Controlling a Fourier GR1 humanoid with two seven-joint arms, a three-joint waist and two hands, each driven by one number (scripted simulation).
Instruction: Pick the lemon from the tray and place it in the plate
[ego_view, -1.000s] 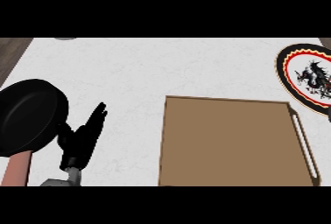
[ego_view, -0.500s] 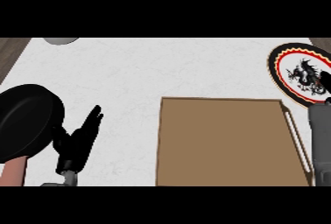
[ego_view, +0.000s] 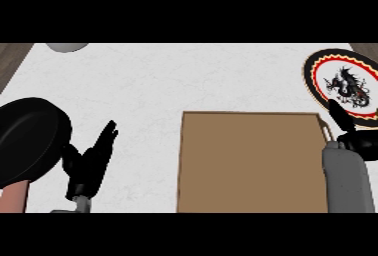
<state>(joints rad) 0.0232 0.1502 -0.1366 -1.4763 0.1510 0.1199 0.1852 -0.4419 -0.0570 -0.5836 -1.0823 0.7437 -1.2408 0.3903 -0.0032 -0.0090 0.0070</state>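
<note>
The plate (ego_view: 343, 82), black-rimmed with a red ring and a dragon picture, lies at the far right of the counter. The flat brown tray (ego_view: 251, 160) lies in front of it, and its visible surface is bare. No lemon shows anywhere. My right hand (ego_view: 356, 142) comes up on its grey forearm (ego_view: 345, 177) over the tray's right edge, just below the plate's near rim. It is partly cut off by the view's edge, so anything in it is hidden. My left hand (ego_view: 88, 167) rests open on the counter left of the tray, fingers straight and pointing up.
A black pan (ego_view: 29, 142) with a reddish handle (ego_view: 11, 197) sits at the left edge, close beside my left hand. A grey round object (ego_view: 66, 46) peeks in at the top left. White counter (ego_view: 184, 80) stretches between the pan, tray and plate.
My right forearm and hand have come into view from the right, toward the tray's right edge. The left hand has stayed put.
</note>
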